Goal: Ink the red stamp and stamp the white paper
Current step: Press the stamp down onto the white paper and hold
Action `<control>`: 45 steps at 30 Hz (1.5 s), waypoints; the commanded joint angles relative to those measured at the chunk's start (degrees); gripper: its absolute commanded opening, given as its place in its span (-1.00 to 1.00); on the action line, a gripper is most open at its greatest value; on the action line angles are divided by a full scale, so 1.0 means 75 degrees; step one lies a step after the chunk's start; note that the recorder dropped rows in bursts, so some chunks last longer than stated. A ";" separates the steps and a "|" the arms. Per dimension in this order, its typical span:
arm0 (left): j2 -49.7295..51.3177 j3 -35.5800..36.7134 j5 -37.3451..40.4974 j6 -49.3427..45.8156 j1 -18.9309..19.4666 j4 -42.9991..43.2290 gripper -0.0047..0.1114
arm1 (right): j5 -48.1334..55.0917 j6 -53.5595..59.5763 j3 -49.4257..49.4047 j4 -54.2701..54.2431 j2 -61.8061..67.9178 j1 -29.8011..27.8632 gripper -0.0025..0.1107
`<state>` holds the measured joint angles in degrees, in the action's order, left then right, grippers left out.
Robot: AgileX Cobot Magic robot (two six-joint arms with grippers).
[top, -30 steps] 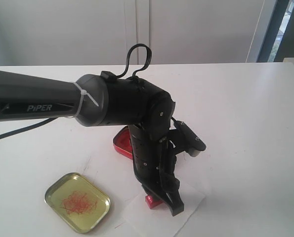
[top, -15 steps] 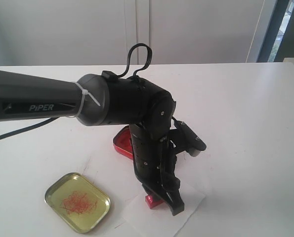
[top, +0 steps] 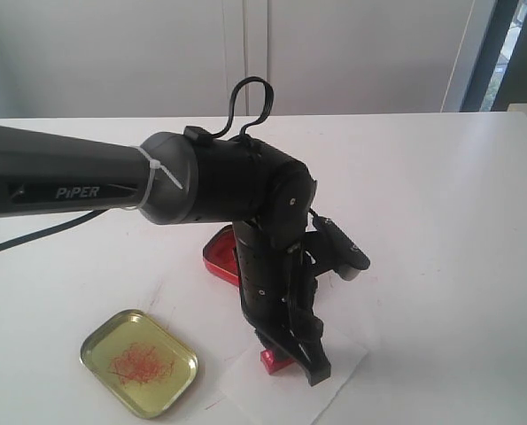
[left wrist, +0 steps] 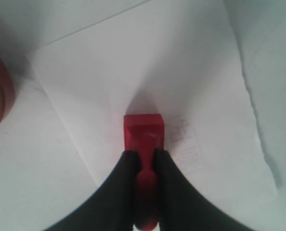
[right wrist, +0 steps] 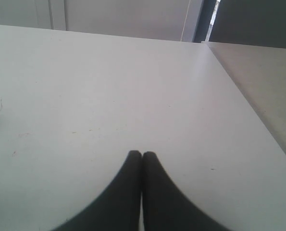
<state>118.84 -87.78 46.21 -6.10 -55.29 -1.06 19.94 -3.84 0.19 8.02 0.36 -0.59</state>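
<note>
White table (top: 440, 221) holds white paper (top: 254, 390); pale wall (top: 352, 53) behind.

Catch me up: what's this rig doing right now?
The left gripper is shut on the red stamp, holding it by the handle with the block down on the white paper. A faint red print shows on the paper beside the block. A red tin sits behind the arm, and a shallow gold tin smeared with red sits off to the side. The right gripper is shut, empty, over bare table.
</note>
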 commanded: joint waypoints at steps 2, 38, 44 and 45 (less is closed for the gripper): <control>0.0481 0.0221 -0.0231 0.0012 -0.0001 -0.0078 -0.92 | -0.0044 0.0016 -0.0026 0.0061 -0.0049 0.0020 -0.96; 0.0515 0.0233 -0.0427 -0.0023 0.0268 -0.0598 -0.92 | -0.0044 0.0016 -0.0026 0.0061 -0.0049 0.0020 -0.96; 0.0480 0.0201 -0.0349 -0.0023 0.0268 -0.0598 -0.92 | -0.0044 0.0016 -0.0026 0.0061 -0.0049 0.0020 -0.96; 0.0463 0.0187 -0.0329 -0.0023 0.0268 -0.0598 -0.92 | -0.0044 0.0016 -0.0026 0.0061 -0.0049 0.0020 -0.96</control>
<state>119.06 -87.78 45.77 -6.33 -53.37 -5.34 19.94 -3.84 0.19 8.02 0.36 -0.59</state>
